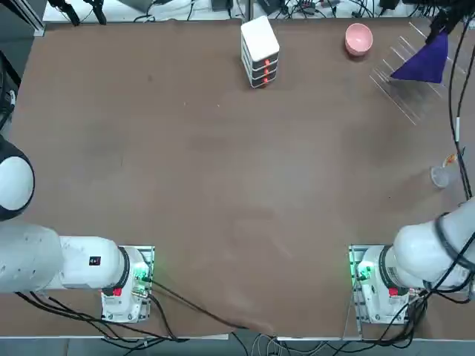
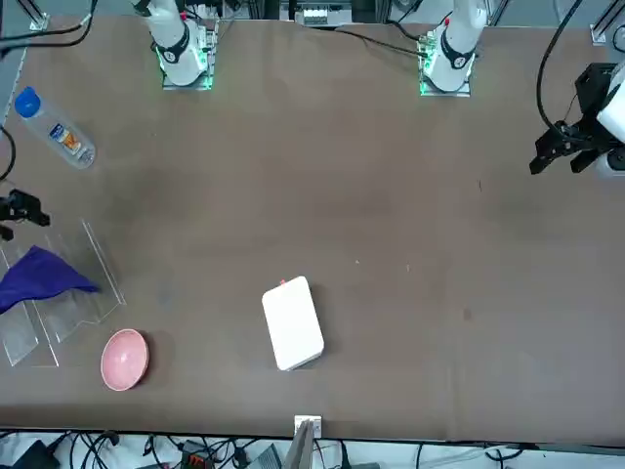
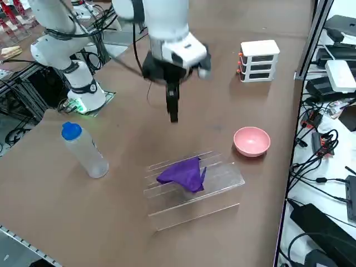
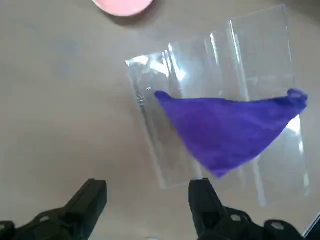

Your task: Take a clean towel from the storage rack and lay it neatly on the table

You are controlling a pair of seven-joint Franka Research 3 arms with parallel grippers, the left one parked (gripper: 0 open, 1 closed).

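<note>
W/ right gripper (image 4: 147, 185) above tbl (image 3: 128, 183) nr rack (image 3: 194, 207), can reach towel (image 3: 186, 175) from above. Blocked low down by rack's clear plates & bars. Also hemmed in by pink bowl (image 1: 358, 39) nr rack's left side, btl (image 3: 86, 151) toward arm bases, + dark cables (image 1: 453, 126) over tbl's right edge. Can pass btwn bowl & white box (image 1: 260, 48).
</note>
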